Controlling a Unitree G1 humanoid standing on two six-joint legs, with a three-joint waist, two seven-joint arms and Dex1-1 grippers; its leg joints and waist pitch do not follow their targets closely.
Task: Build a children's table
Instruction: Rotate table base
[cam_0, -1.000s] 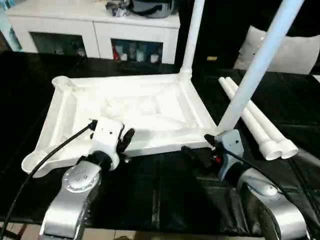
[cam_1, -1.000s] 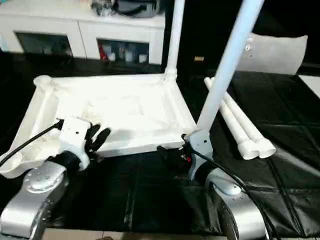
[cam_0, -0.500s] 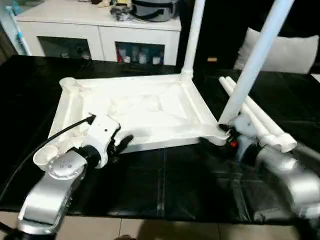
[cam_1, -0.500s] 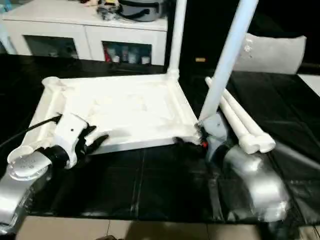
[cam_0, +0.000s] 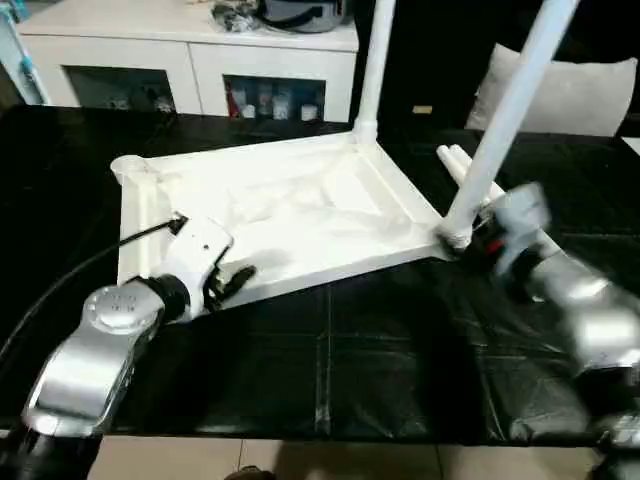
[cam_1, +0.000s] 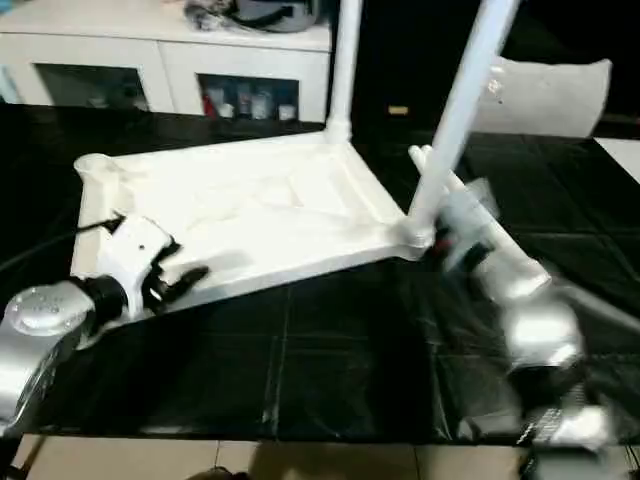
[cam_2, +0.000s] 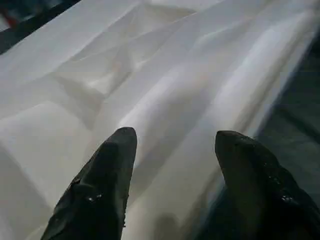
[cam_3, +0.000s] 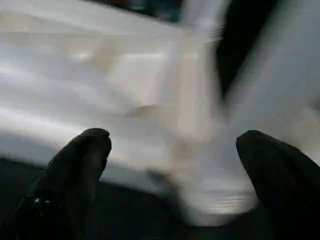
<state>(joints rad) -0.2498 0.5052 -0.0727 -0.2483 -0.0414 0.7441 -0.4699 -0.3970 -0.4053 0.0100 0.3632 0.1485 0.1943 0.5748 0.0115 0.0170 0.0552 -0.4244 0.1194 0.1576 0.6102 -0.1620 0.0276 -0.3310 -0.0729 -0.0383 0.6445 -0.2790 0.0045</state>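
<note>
Children's table (cam_0: 290, 215) lies upside down mid black tabletop (cam_0: 330, 370), legs seated at its 1 and 3 o'clock corners. Left gripper (cam_2: 172, 137) and right gripper (cam_3: 180, 150) jaws stand apart, empty. Likely next: grip the table's near edge and shift it.

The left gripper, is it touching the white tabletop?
Cannot tell. In the left wrist view the left gripper has its black fingers spread over the tabletop rim, but no view plainly shows contact or a gap.
</note>
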